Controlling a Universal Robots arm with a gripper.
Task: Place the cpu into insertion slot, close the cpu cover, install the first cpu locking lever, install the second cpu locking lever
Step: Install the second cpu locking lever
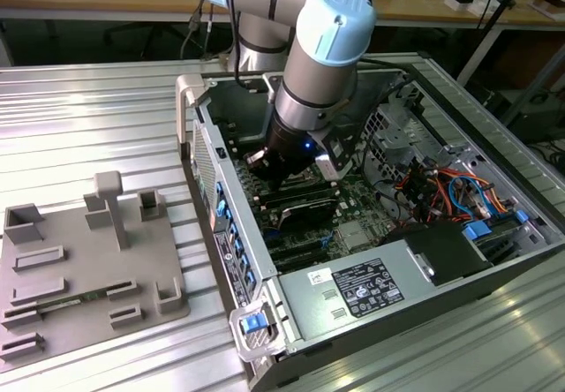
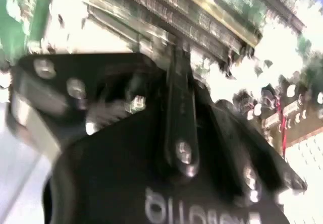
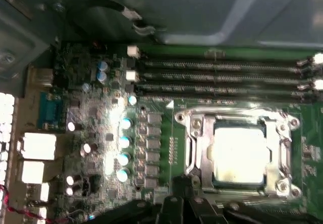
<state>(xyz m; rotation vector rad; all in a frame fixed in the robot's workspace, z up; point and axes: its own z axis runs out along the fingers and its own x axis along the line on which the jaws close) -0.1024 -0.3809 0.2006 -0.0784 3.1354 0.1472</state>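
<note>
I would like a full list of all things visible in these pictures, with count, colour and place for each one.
computer case: one, grey metal, open, at the exterior view's right.
circuit board: one, green, inside the case.
cpu: one, silvery, lying in the insertion slot.
insertion slot: one, silvery rim, on the board.
cpu cover: one, silvery frame, lying flat around the cpu.
memory slots: several, long and black, beside the insertion slot.
fixture plate: one, grey, on the table at the exterior view's left.
table: one, ribbed silver metal.
arm: one, grey with pale blue caps, reaching into the case.
gripper: one, black, next to the insertion slot.
</note>
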